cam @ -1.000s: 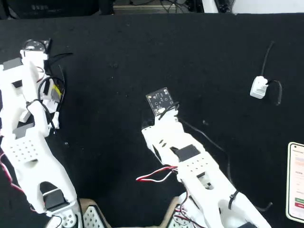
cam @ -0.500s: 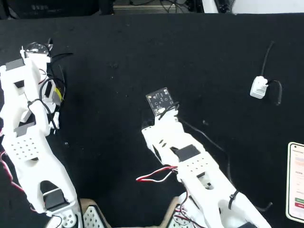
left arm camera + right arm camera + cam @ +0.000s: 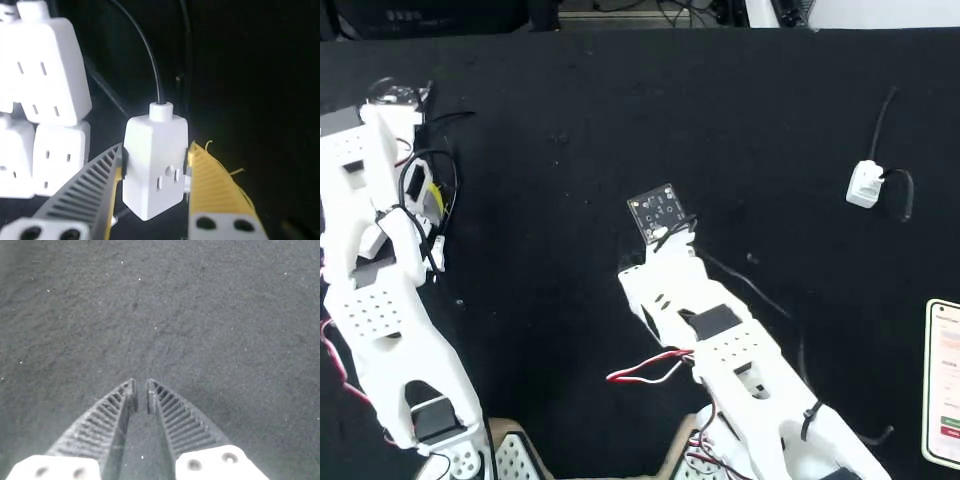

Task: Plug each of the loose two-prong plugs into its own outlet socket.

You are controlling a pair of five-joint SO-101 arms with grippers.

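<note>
Left gripper (image 3: 155,150) clamps the white boxy outlet socket and has edged slightly left beside the white outlet block (image 3: 47,70). Right gripper (image 3: 141,385) is closed, empty and unmoved.

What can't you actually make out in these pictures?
- Left wrist view: the outlet sockets run off the picture's edge, so their count is unknown.
- High view: the left arm covers those sockets and the held outlet socket in the left end effector.
- High view: the plugged-in socket at right is too small to show its slots.
</note>
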